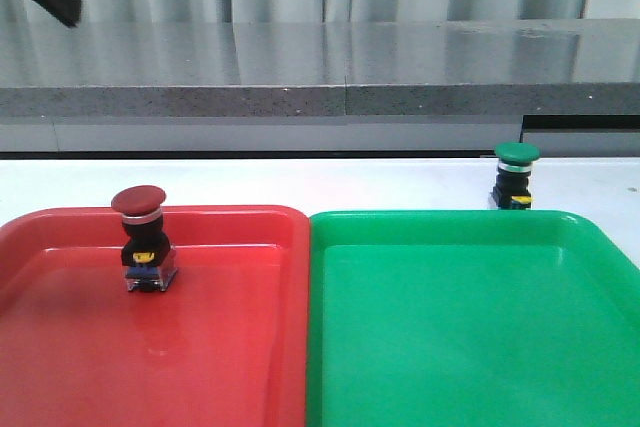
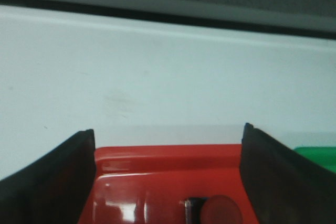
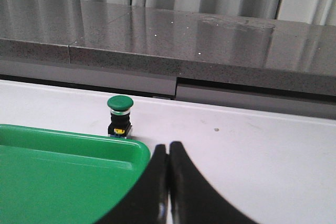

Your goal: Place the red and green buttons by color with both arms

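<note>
Trays fill the near part of the white counter [image 1: 300, 182]: a red tray [image 1: 60, 367] on the left and a green tray [image 1: 470, 347] on the right, their inner rims side by side. The red button [image 1: 141, 237] stands upright inside the red tray, toward its far left part, dark red cap on top and yellow-marked base on the tray floor. In the left wrist view the left gripper [image 2: 168, 182] is spread wide, its black fingers [image 2: 47, 182] apart on either side of the red tray's far rim, with the red cap showing low between them and nothing held. In the right wrist view the right gripper [image 3: 168, 182] has its two fingers pressed together, empty, over the counter just beside the green tray's corner. The green button [image 1: 516, 176] stands upright on the bare counter, just beyond the green tray's far right rim. Behind everything runs a grey speckled ledge [image 1: 320, 97].
</note>
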You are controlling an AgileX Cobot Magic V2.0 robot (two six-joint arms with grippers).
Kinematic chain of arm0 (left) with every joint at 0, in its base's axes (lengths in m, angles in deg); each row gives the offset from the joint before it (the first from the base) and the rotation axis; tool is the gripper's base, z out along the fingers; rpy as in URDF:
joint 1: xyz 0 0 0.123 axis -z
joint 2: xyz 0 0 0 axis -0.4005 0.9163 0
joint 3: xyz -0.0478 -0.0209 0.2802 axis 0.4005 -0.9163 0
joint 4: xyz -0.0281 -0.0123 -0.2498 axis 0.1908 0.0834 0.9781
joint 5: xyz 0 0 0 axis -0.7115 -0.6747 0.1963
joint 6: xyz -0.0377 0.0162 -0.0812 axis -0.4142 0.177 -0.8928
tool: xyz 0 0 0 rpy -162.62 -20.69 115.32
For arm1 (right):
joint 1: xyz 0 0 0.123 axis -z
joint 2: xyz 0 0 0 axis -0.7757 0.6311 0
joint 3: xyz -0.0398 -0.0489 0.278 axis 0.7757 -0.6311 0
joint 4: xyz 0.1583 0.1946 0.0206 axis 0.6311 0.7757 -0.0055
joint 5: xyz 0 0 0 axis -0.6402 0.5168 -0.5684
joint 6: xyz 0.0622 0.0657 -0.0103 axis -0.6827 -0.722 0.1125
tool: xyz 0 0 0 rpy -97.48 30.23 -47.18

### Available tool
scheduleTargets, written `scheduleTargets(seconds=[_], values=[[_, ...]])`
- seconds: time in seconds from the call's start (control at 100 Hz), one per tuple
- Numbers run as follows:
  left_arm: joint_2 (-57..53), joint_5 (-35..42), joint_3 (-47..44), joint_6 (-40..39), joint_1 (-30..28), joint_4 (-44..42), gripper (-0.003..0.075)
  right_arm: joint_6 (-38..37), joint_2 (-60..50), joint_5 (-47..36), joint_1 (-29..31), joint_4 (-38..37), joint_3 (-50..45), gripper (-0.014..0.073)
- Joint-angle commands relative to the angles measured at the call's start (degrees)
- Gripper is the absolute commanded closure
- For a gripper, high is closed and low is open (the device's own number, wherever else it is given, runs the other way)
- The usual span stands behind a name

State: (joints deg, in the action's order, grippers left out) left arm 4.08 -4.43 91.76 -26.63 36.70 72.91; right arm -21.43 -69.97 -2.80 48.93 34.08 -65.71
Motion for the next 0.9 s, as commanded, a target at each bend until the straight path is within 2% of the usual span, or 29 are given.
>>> scheduleTargets(seconds=[0.0,0.39,0.64,0.89], values=[[-6.14,5.2,-0.74,-0.67,-1.86,-0.76,0.0176,-0.04,-1.27,-5.09,0.32,-0.01,0.86,0.0694],[-28.84,10.85,-18.79,-0.67,-4.05,-1.8,0.0176,-0.04,-1.27,-5.09,0.32,-0.01,0.86,0.0694],[-43.74,11.1,-29.4,-0.57,-4.05,-4.14,0.0178,-0.04,-1.27,-5.09,0.32,-0.01,0.86,0.0694],[-55.43,10.07,-34.94,-0.57,-4.05,-4.13,0.0288,-0.04,-1.27,-5.09,0.32,-0.01,0.86,0.0694]])
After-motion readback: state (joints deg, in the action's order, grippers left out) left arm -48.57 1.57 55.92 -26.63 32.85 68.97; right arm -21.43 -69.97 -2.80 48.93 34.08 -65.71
